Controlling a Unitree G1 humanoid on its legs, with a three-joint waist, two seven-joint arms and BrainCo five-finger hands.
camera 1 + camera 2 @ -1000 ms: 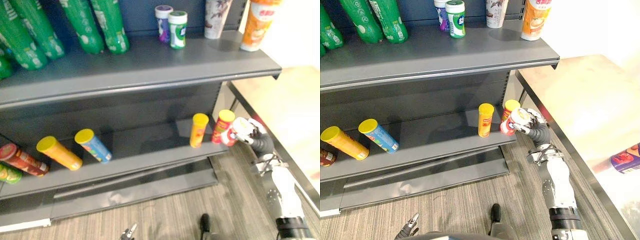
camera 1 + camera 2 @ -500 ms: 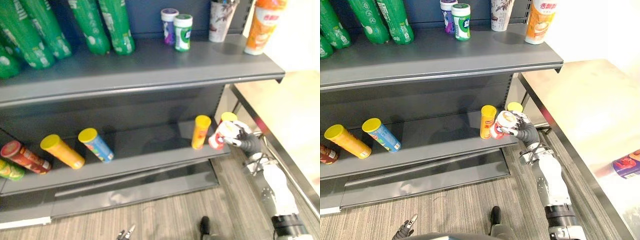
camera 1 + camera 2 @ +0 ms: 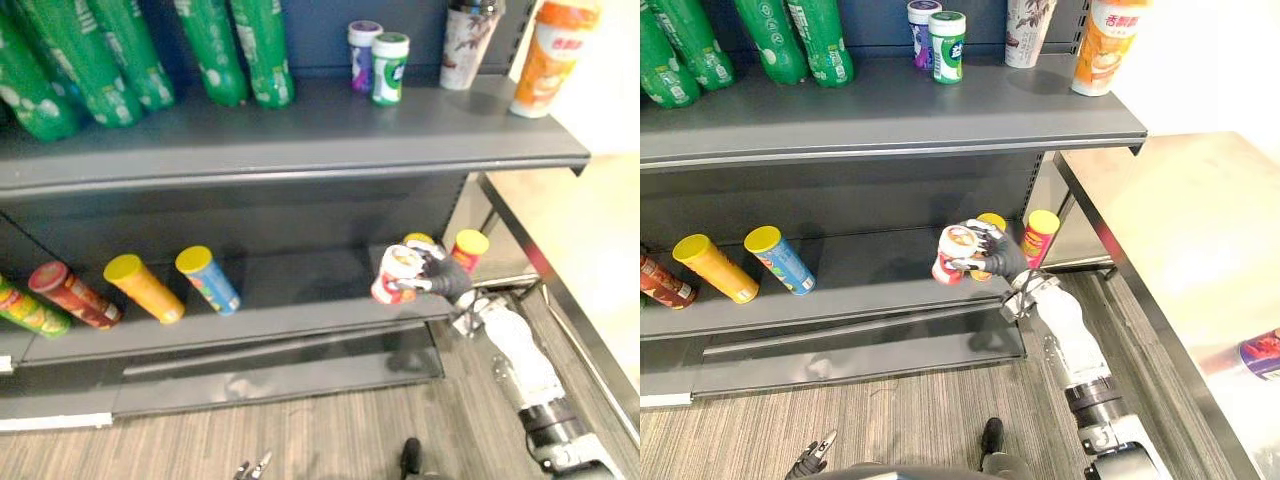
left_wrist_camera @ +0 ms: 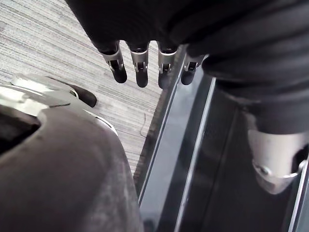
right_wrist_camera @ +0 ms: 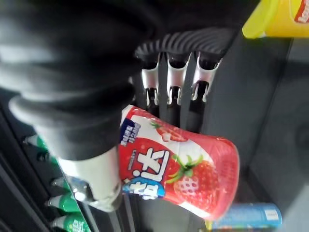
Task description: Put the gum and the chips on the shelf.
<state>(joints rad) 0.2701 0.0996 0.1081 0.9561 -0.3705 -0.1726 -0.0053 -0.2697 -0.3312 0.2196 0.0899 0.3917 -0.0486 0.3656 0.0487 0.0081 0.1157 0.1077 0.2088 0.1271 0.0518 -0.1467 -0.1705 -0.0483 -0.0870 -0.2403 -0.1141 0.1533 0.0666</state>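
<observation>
Dark grey shelf unit (image 3: pixel 890 130), two levels. A steel table (image 3: pixel 1160 220) stands beside it on the robot's right. Green bottles (image 3: pixel 790 40) lean along the back of the upper level.

The right arm reaches in over the front of the lower shelf (image 3: pixel 870 285), towards its right end. The right hand (image 3: pixel 998 256) has its fingers and thumb curled round the gum jar (image 3: pixel 955 253), with the dark ribbed cover facing outward. In its wrist view the left hand (image 4: pixel 140 67) hangs over striped flooring, fingers straight and holding nothing.

Two upright chip tubes (image 3: pixel 1039 234) with yellow lids stand just beyond the right hand. The nearer one is mostly hidden behind it. Four more tubes (image 3: pixel 780 260) lie on their sides further left.

The gum jar is pink-red and see-through, with strawberry pictures, a white label band and a pale top. It is held tilted, top towards the camera. We cannot tell whether its base touches the shelf. A blue-and-red can (image 3: pixel 1262 352) on the table is cut off at the edge.
</observation>
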